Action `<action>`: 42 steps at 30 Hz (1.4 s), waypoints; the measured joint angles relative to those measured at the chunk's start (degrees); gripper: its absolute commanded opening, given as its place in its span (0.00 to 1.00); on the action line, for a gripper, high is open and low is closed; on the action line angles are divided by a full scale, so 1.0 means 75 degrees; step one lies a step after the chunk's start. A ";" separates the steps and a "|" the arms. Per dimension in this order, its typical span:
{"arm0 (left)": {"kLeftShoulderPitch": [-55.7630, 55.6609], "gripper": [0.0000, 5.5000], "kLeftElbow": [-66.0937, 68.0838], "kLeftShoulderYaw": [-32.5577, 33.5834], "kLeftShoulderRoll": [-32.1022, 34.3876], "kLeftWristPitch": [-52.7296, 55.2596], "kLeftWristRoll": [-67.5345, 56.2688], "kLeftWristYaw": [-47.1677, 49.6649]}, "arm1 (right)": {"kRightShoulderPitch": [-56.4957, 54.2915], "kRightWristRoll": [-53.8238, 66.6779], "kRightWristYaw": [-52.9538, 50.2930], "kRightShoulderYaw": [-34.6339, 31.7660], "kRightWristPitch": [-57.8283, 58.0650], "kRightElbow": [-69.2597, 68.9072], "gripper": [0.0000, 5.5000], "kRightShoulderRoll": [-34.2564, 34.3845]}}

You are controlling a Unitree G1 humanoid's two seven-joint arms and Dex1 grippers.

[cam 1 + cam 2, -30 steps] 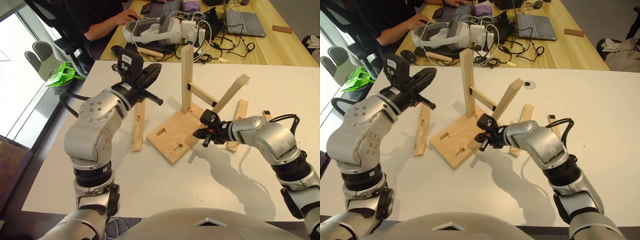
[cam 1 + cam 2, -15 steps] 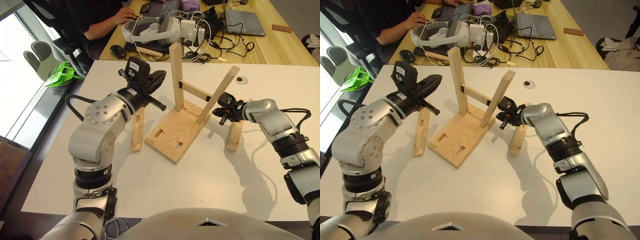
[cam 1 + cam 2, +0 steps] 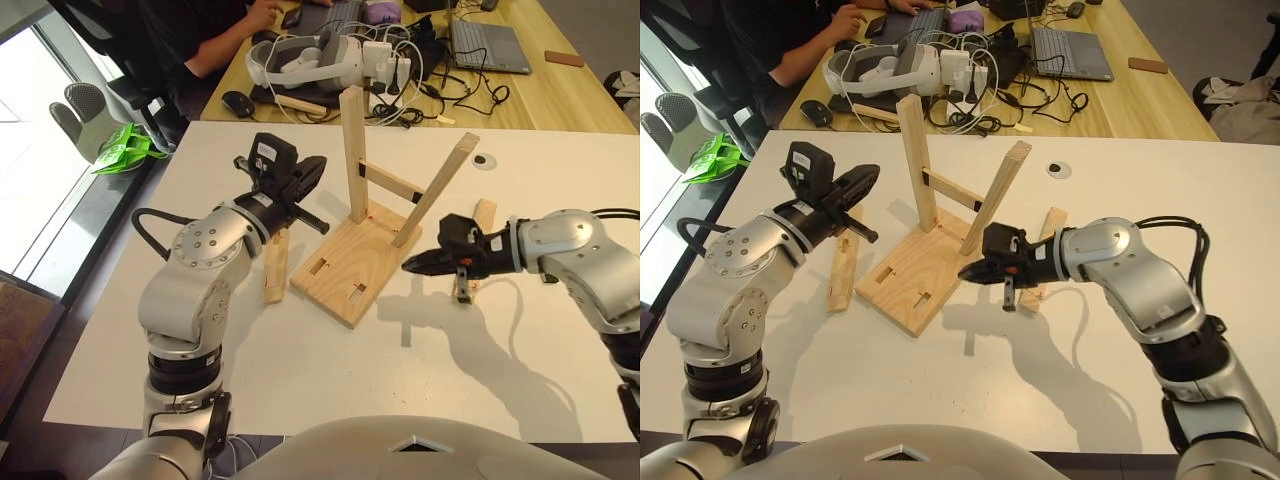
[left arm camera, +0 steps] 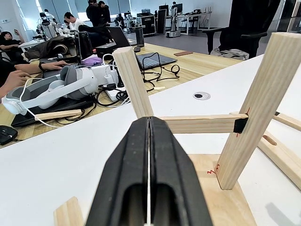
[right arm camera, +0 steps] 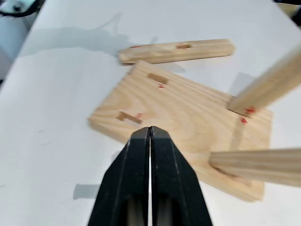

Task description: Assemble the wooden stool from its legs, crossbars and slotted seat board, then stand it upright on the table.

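Pale wooden slotted seat board [image 3: 350, 268] lies flat on the white bench [image 3: 300, 370], mid-bench and between the two arms. Two square wooden legs are seated along its far side: one upright leg [image 3: 353, 150], and one tilted leg [image 3: 436, 190] that leans out to the robot's right from the board's right corner. A short wooden crossbar [image 3: 391, 183] joins the two above the board. The two slots [image 3: 321, 264] on the near half of the board are open, nothing in them. A loose slotted leg [image 3: 272, 266] lies flat on the bench just left of the board, at a clear angle to its edge. Another loose wooden leg [image 3: 483, 214] lies on the right side, partly hidden behind the right arm. Left tool [image 3: 316, 170] hangs above the left loose leg, pointing at the upright leg; its fingers are pressed together with nothing between them. Right tool [image 3: 410, 267] hovers low over the bench just off the board's right edge, tip aimed at the board, also fully closed and empty. Neither tool touches any wood.
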 measured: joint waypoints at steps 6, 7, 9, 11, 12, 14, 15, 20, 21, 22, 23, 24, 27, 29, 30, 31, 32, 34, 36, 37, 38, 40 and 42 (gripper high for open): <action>-0.0006 0.01 -0.0013 -0.0125 -0.0154 -0.0007 -0.0066 0.0087 | -0.0794 -0.1861 -0.1646 0.0234 -0.2212 0.3591 0.00 0.0958; 0.0000 0.01 -0.0011 -0.0125 -0.0154 -0.0006 -0.0064 0.0105 | -0.0980 -0.2040 -0.1816 0.0245 -0.2597 0.4105 0.00 0.1101; 0.0009 0.01 -0.0022 -0.0175 -0.0157 -0.0009 -0.0057 0.0152 | -0.1479 -0.2502 -0.2447 0.0222 -0.3333 0.5454 0.00 0.1514; 0.0007 0.01 -0.0016 -0.0284 -0.0153 -0.0020 -0.0048 0.0158 | -0.1648 -0.2819 -0.2386 0.0323 -0.3679 0.5793 0.00 0.1599; 0.0011 0.01 -0.0021 -0.0306 -0.0140 -0.0031 -0.0048 0.0155 | -0.1593 -0.2874 -0.1886 0.0488 -0.3689 0.5504 0.00 0.1437; 0.0062 0.01 -0.0058 -0.0305 -0.0118 -0.0040 -0.0053 0.0156 | -0.1217 -0.2759 -0.0639 0.0697 -0.3570 0.4377 0.00 0.0854; 0.0105 0.01 -0.0080 -0.0302 -0.0108 -0.0040 -0.0054 0.0160 | -0.0963 -0.2470 -0.0003 0.0726 -0.3307 0.3693 0.00 0.0499; 0.0160 0.01 -0.0113 -0.0348 -0.0150 -0.0040 -0.0050 0.0240 | -0.0555 -0.0121 0.1267 -0.0202 -0.1290 0.1067 0.00 0.0270; 0.0164 0.01 -0.0126 -0.0385 -0.0154 -0.0041 -0.0050 0.0256 | -0.0626 0.0011 0.0942 -0.0391 -0.1110 0.1153 0.00 0.0586; 0.0170 0.01 -0.0124 -0.0418 -0.0173 -0.0043 -0.0048 0.0270 | -0.0783 0.0126 0.0292 -0.0669 -0.0978 0.1586 0.00 0.1176; 0.0170 0.01 -0.0123 -0.0437 -0.0190 -0.0051 -0.0048 0.0280 | -0.0982 0.0097 -0.0322 -0.0856 -0.0958 0.2101 0.00 0.1615; 0.0165 0.01 -0.0112 -0.0481 -0.0200 -0.0055 -0.0048 0.0294 | -0.1188 -0.0085 -0.0937 -0.1003 -0.1077 0.2724 0.00 0.1992; 0.0135 0.01 -0.0089 -0.0530 -0.0204 -0.0059 -0.0064 0.0258 | -0.1289 -0.0633 -0.1728 -0.1075 -0.1631 0.3790 0.00 0.2305; 0.0125 0.01 -0.0083 -0.0530 -0.0194 -0.0059 -0.0067 0.0239 | -0.1321 -0.0874 -0.1797 -0.1044 -0.2111 0.4274 0.00 0.2312; 0.0127 0.01 -0.0078 -0.0527 -0.0185 -0.0061 -0.0065 0.0241 | -0.1387 -0.1085 -0.1833 -0.1002 -0.2507 0.4688 0.00 0.2345; 0.0128 0.01 -0.0075 -0.0528 -0.0184 -0.0065 -0.0064 0.0245 | -0.1480 -0.1270 -0.1944 -0.0958 -0.2800 0.5097 0.00 0.2381; 0.0128 0.01 -0.0073 -0.0536 -0.0186 -0.0076 -0.0061 0.0248 | -0.1559 -0.1436 -0.2003 -0.0931 -0.3050 0.5465 0.00 0.2443; 0.0128 0.01 -0.0063 -0.0560 -0.0186 -0.0120 -0.0041 0.0253 | -0.1563 -0.1470 -0.1741 -0.0882 -0.3149 0.5608 0.00 0.2496; 0.0128 0.01 -0.0060 -0.0579 -0.0186 -0.0159 -0.0032 0.0252 | -0.1555 -0.1409 -0.1333 -0.0843 -0.3156 0.5496 0.00 0.2502; 0.0128 0.01 -0.0059 -0.0582 -0.0185 -0.0163 -0.0030 0.0252 | -0.1542 -0.1408 -0.1281 -0.0816 -0.3170 0.5465 0.00 0.2501; 0.0130 0.01 -0.0056 -0.0589 -0.0184 -0.0170 -0.0029 0.0254 | -0.1464 -0.1443 -0.1279 -0.0809 -0.3245 0.5372 0.00 0.2491; 0.0140 0.00 -0.0069 -0.0589 -0.0252 -0.0164 -0.0029 0.0369 | -0.1237 -0.1411 -0.1561 -0.1080 -0.3204 0.4857 0.04 0.2481; 0.0238 0.00 -0.0171 -0.0644 -0.0518 -0.0144 -0.0025 0.0641 | -0.0989 -0.1282 -0.2134 -0.1580 -0.2997 0.3971 0.10 0.2488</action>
